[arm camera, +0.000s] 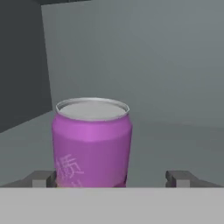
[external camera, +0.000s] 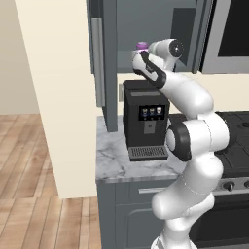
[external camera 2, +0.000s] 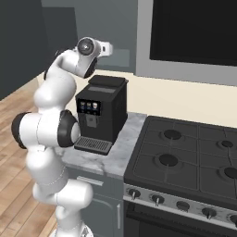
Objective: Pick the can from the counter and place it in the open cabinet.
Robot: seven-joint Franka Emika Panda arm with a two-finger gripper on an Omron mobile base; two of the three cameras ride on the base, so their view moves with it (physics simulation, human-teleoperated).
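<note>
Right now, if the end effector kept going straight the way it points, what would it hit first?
Most likely the can, standing upright between the open end effector fingertips; behind it is the cabinet back wall. Depth is hard to judge.

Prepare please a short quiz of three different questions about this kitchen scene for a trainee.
1. True or false: the can stands upright inside the cabinet.
2. The hand is: A) open, B) shut on the can, C) shut on nothing.
3. What black appliance stands on the small marble top below the cabinet?

Key:
1. True.
2. A; one of the fingers is beside the can, the other stands apart.
3. The coffee machine.
</note>
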